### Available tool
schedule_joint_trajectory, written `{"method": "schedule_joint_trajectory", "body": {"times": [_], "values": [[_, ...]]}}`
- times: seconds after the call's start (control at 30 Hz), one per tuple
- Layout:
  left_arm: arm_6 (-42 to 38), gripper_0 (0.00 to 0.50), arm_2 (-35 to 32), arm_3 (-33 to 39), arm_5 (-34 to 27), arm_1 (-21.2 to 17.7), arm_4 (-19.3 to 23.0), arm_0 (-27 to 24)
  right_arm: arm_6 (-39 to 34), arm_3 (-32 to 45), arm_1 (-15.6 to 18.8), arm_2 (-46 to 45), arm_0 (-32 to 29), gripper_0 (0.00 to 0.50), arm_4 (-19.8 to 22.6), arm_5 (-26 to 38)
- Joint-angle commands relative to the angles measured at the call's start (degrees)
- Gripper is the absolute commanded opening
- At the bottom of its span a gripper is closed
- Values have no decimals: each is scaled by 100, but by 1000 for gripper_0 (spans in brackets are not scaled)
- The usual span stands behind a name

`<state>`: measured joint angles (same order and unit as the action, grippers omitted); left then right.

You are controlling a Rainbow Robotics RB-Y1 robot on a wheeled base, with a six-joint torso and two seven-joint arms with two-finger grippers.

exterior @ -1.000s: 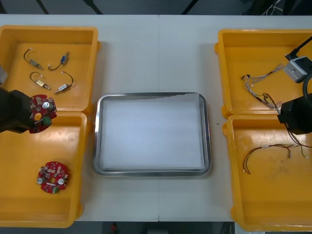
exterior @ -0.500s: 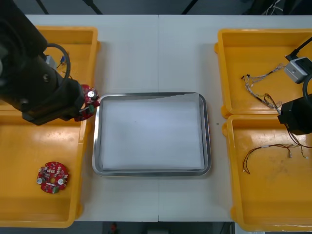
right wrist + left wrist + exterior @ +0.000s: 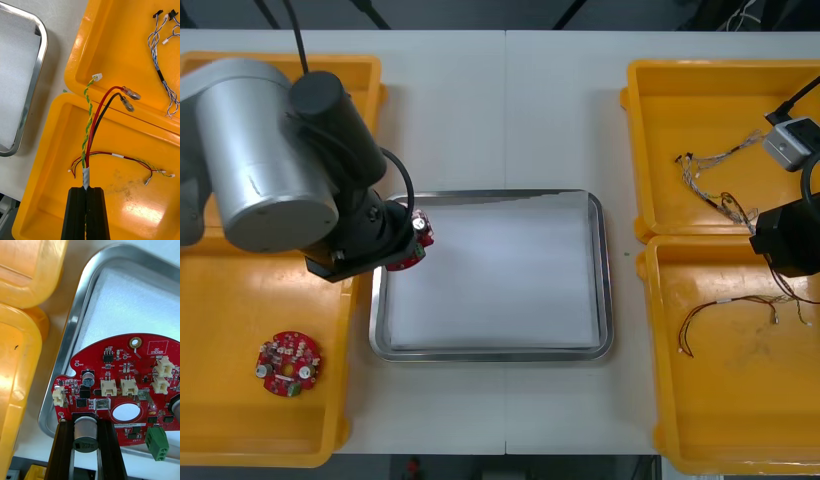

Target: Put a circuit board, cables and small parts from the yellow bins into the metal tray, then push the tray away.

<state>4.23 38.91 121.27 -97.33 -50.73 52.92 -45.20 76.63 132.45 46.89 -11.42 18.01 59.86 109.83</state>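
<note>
The left end effector (image 3: 408, 248) hangs left of centre in the front view, right at the left rim of the metal tray (image 3: 605, 290). It pinches a round red circuit board (image 3: 418, 234) by its edge. In the left wrist view its fingers (image 3: 64, 450) stand apart around a silver cylindrical part on the board's rim. Most of the board projects free beyond them, above the tray's corner and its white lining. An edge grip like this probably lets the board go down flat without the fingers getting under it. The board has only just passed the rim, so by my reading it should travel further toward the middle before release, or it may land tilted on the metal edge. A second circuit board (image 3: 287, 362) lies in the lower left yellow bin (image 3: 350, 330), untouched. The right end effector (image 3: 783, 245) sits at the right edge of the front view, over the line where the two right bins meet. Its fingers are pressed together on the taped middle of a cable bundle (image 3: 90, 131) of red, black and green-yellow strands. The loose ends stand clear of another cable (image 3: 120, 155) lying in the bin below. It seems to wait there so the arms do not crowd the tray.
</note>
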Motion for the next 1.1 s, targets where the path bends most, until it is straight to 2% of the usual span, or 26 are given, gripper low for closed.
{"method": "schedule_joint_trajectory", "body": {"times": [0.03,0.13,0.4,0.6,0.7,0.97,1.1], "values": [[219,0,415,-314,30,433,-414,-138,-78,167,197,25,-43,0,-36,17],[184,0,635,-349,74,556,-607,-129,-78,167,197,25,-43,0,-36,17],[-10,0,1189,-217,232,573,-713,-77,-78,167,197,25,-43,0,-36,17],[-106,0,1250,55,285,564,-1091,240,-78,167,197,25,-43,0,-36,17],[-115,0,1268,64,320,591,-1152,292,-78,167,197,25,-43,0,-36,17],[-133,0,1453,-191,443,731,-1495,319,-78,167,197,25,-43,0,-36,17],[-133,0,1523,-270,443,784,-1521,319,-78,167,197,25,-43,0,-36,17]]}}
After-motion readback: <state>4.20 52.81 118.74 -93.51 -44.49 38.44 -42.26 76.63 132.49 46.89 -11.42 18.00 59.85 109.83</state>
